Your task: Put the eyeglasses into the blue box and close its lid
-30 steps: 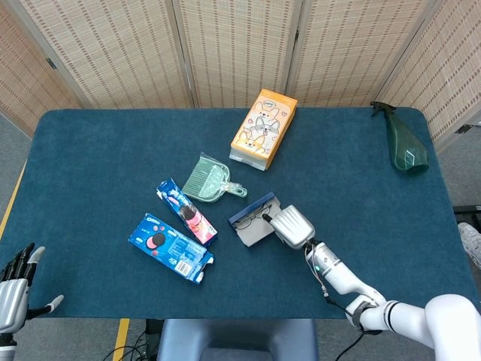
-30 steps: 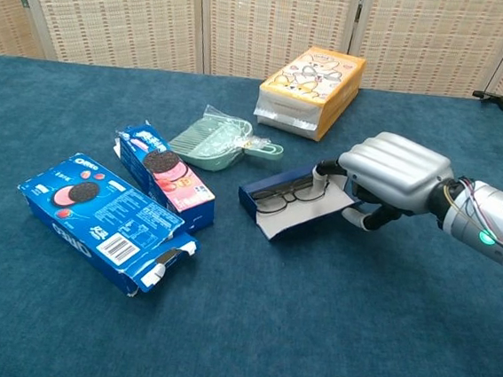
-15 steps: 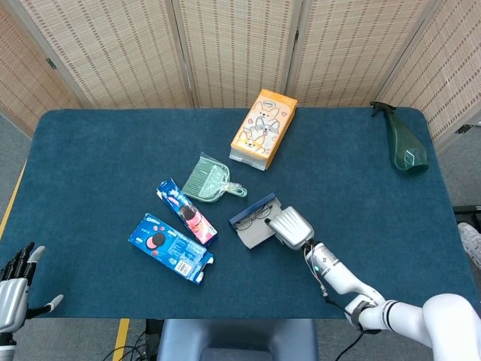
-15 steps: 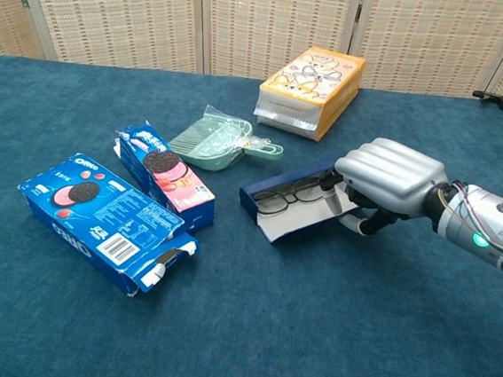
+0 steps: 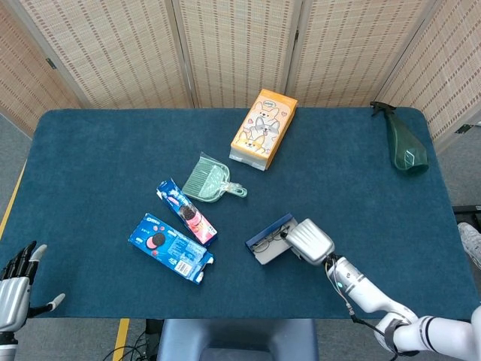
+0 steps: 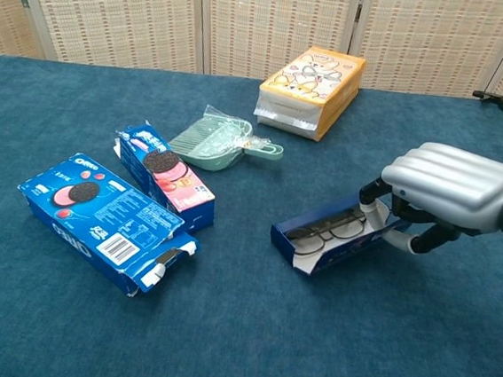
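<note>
— What's nearest the front edge?
— The left hand (image 5: 16,282), off the table's (image 5: 90,150) near-left corner, fingers apart and holding nothing. On the cloth, the big Oreo box (image 6: 101,219) lies nearest on the left, one end flap torn open.

— And the right hand?
— The right hand (image 6: 447,191) sits near the front right, fingers curled over the right end of the blue box (image 6: 331,241), gripping it. The box is open, its pale lid flap tilted up along the front side. The glasses (image 6: 323,229) lie inside it.

— Room around the box?
— Bare cloth in front of it, to its right, and between it and the Oreo box. The pink cookie box (image 6: 165,174) is well apart to the left.

— Farther back?
— The green dustpan (image 6: 216,141) lies just behind the pink box, handle pointing right. Behind that, the orange carton (image 6: 312,89) lies flat near the middle. The green spray bottle (image 5: 406,143) lies at the far-right corner, close to the edge. A wide open strip runs between the carton and the bottle.
</note>
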Tool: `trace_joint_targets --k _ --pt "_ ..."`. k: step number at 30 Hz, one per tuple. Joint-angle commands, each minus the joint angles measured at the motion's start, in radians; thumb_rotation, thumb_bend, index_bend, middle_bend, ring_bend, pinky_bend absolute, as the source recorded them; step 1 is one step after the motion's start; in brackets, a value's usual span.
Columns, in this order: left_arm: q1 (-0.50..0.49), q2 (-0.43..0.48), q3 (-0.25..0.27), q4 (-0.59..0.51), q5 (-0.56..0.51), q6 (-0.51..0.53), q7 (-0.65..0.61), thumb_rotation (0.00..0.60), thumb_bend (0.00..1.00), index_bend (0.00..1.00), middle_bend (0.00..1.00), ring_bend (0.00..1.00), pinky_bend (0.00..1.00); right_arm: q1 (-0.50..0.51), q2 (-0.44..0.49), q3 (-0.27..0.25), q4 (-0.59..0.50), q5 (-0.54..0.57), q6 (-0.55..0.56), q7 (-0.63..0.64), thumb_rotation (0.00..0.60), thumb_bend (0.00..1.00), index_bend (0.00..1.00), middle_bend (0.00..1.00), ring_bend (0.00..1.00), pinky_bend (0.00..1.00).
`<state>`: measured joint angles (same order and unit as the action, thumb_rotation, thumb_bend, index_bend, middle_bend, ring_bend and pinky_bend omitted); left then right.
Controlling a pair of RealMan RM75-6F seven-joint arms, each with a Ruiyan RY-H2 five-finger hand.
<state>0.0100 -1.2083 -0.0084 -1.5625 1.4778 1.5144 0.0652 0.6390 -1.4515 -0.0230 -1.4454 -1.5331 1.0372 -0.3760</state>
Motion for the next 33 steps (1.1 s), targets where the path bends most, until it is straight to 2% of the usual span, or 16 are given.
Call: trace_joint_targets --k 1,13,27,29,30,33 --pt "-0.001 0.000 0.000 -0.002 0.002 0.000 0.000 0.600 0.13 0.00 0.00 0.00 0.16 -0.007 0.028 0.008 -0.043 0.014 -0.001 -0.044 0.600 0.46 0.74 1.00 1.00 1.00" --pt "0.007 0.019 0.001 -0.012 -0.007 0.006 -0.008 0.600 0.13 0.00 0.00 0.00 0.16 0.039 -0.042 0.068 0.015 0.053 -0.053 -0.051 0.600 0.46 0.74 1.00 1.00 1.00" --pt "0.013 0.019 0.010 -0.010 -0.001 0.006 -0.010 0.600 0.13 0.00 0.00 0.00 0.16 0.075 -0.107 0.092 0.083 0.081 -0.090 -0.070 0.600 0.46 0.74 1.00 1.00 1.00" --pt "0.014 0.020 0.010 -0.012 0.000 0.008 -0.010 0.600 0.13 0.00 0.00 0.00 0.16 0.079 -0.118 0.094 0.098 0.084 -0.095 -0.069 0.600 0.46 0.71 1.00 1.00 1.00" --pt "0.014 0.020 0.010 -0.012 0.000 0.009 -0.010 0.600 0.13 0.00 0.00 0.00 0.16 0.082 -0.123 0.095 0.105 0.086 -0.097 -0.070 0.600 0.46 0.66 1.00 1.00 1.00" --pt "0.015 0.022 0.011 -0.013 0.000 0.009 -0.010 0.600 0.13 0.00 0.00 0.00 0.16 0.089 -0.140 0.099 0.127 0.091 -0.105 -0.070 0.600 0.46 0.45 1.00 1.00 1.00"
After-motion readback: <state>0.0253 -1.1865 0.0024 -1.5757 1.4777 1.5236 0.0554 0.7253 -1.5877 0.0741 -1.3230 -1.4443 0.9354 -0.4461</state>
